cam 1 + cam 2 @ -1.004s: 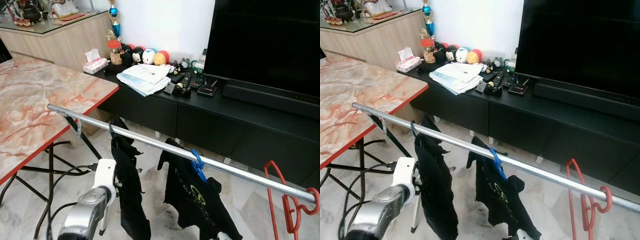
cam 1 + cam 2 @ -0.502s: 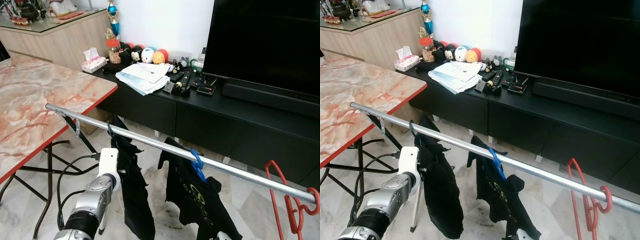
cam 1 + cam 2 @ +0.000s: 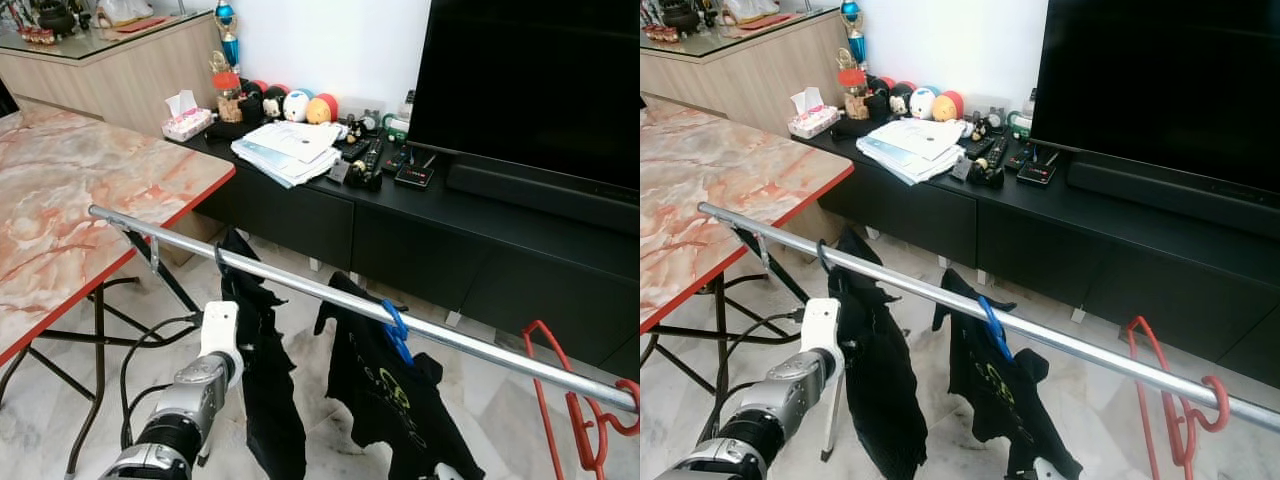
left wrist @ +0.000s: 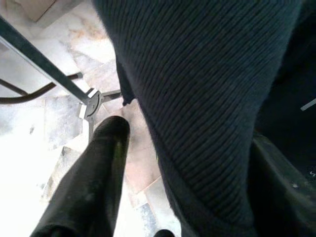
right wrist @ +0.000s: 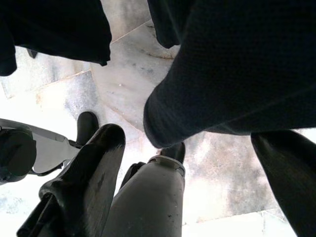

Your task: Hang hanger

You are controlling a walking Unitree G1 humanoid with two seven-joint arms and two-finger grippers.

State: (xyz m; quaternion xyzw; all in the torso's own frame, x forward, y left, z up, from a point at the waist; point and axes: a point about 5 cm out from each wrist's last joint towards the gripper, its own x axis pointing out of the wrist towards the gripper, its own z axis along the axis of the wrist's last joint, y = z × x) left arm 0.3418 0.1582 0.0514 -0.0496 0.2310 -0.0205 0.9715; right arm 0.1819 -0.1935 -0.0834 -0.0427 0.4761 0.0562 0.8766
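l gripper is seen w/ fingers spread, black garment draped between them, not clamped. garment's hanger is hooked on metal rail. r gripper also spread.

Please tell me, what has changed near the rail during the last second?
The left arm has reached further forward, up beside the left black garment; the left wrist view shows open fingers with dark cloth between them. The garment with the blue hanger, the red hangers and the metal rail stayed as they were.
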